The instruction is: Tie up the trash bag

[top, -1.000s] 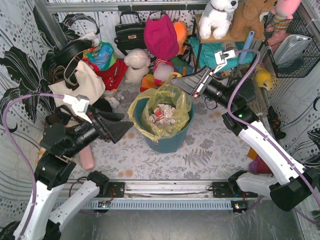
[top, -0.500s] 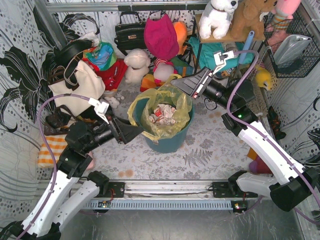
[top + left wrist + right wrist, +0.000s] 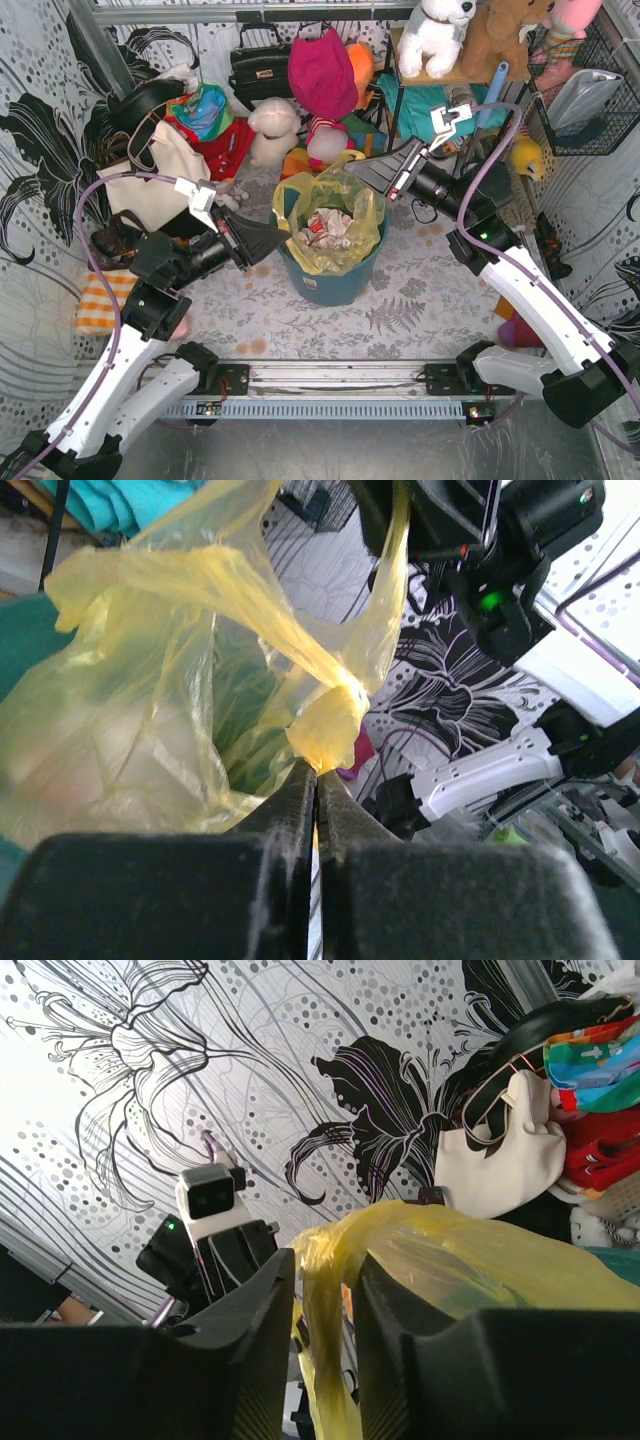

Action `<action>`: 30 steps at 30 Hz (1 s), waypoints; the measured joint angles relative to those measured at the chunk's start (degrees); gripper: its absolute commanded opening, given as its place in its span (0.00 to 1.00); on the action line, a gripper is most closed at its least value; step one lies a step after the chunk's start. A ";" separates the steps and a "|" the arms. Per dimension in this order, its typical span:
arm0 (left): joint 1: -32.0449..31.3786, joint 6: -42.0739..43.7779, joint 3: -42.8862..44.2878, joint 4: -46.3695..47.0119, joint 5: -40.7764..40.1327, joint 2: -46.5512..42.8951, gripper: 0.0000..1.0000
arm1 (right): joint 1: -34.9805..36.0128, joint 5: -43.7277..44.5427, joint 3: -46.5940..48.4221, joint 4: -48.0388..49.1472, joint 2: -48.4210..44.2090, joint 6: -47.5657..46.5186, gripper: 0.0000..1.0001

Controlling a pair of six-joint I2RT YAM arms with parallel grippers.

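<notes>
Left gripper point(image 3: 316, 770): fingers pressed together, pinching a bunched fold of the trash bag point(image 3: 365, 215) at the left rim of the bucket point(image 3: 335, 280).
Right gripper point(image 3: 325, 1270): fingers clamped on a strip of the trash bag, raised above the bucket's far rim.
Trash bag: lines the bucket, mouth open, film stretched between both grippers.
Paper point(image 3: 322, 228): crumpled, inside the trash bag, within the bucket.

arms point(image 3: 540, 300): white shells, black joints | cables point(image 3: 130, 176): lilac | left tool point(image 3: 288, 240) — right tool point(image 3: 352, 166): black wedges
</notes>
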 measured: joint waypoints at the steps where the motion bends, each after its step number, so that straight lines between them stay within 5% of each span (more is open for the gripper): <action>1: 0.00 0.07 0.66 0.20 -0.24 0.59 0.00 | 0.00 0.07 0.00 -0.55 -0.28 -0.35 0.34; 13: 0.00 2.82 9.49 3.28 -3.28 2.86 0.00 | 0.00 7.30 0.09 -11.02 -5.90 -7.87 0.33; 15: 0.00 2.95 9.57 3.37 -3.52 2.91 0.00 | 0.00 7.91 0.28 -11.67 -6.05 -8.66 0.15; 17: 0.00 3.04 9.57 3.34 -3.87 3.02 0.00 | 0.00 8.39 0.81 -12.61 -5.84 -9.40 0.09; 21: 0.00 3.32 9.60 3.08 -4.50 3.04 0.00 | 0.00 8.39 1.90 -13.49 -5.14 -10.10 0.29; 25: 0.00 3.76 10.03 2.91 -5.01 3.30 0.00 | 0.00 8.15 2.14 -13.99 -4.94 -10.60 0.20; 30: 0.00 4.02 10.12 2.91 -5.27 3.37 0.00 | 0.00 8.15 2.14 -15.78 -5.18 -11.02 0.22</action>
